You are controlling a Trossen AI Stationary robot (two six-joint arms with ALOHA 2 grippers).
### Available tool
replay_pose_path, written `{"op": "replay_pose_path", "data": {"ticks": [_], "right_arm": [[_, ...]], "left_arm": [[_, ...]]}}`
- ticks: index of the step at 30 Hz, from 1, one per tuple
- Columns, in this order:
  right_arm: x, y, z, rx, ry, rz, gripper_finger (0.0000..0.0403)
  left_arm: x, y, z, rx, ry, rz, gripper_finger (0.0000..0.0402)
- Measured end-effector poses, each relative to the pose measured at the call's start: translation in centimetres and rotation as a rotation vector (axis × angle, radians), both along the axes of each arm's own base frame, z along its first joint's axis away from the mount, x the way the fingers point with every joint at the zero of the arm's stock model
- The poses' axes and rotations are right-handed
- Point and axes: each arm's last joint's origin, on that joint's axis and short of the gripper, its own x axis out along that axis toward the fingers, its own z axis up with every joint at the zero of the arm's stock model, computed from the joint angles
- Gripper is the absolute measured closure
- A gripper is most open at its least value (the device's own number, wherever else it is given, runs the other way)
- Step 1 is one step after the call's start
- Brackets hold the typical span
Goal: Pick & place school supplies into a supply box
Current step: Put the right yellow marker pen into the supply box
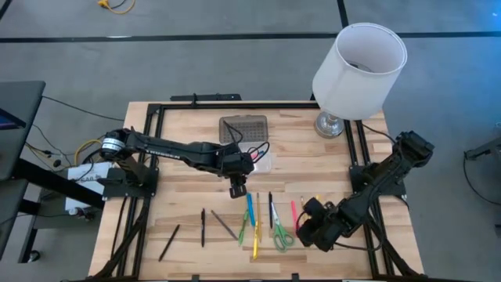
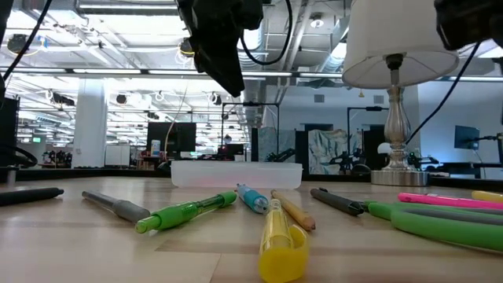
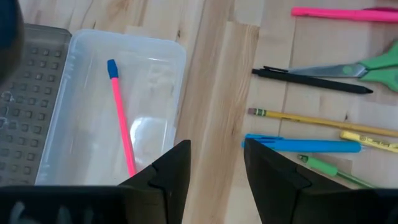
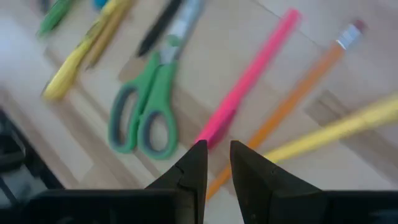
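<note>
My left gripper (image 3: 214, 165) hangs spread and empty between the box (image 3: 158, 53) (one pink pencil (image 3: 122, 121) inside) and the blue pen (image 3: 305, 145). My right gripper (image 4: 214, 165), jaws narrowly apart and empty, sits over the pink marker (image 4: 249, 78).

A robotics lab or open industrial workspace is showing here: exposed ceiling ducts (image 2: 275, 31) and rows of strip lights (image 2: 118, 75) are running overhead, with monitors (image 2: 465, 137) glowing in the background. The wooden desk (image 1: 180, 129) is sitting on a grey floor (image 1: 235, 63) crossed by loose cables (image 1: 70, 106).
</note>
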Motion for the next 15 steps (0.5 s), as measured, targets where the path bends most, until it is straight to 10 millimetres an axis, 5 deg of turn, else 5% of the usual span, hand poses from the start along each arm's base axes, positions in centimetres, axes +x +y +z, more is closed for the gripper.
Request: {"op": "replay_pose_path", "data": {"ticks": [9, 15], "right_arm": [[0.8, 0.0, 0.6, -0.087, -0.129, 0.106, 0.0339], [-0.1, 0.4, 4.2, -0.302, -0.442, 0.082, 0.0339]], "left_arm": [[0.2, -0.4, 1.1, -0.040, -0.029, 0.002, 0.0261], [-0.1, -1.4, 1.3, -0.037, 0.006, -0.024, 0.0262]]}}
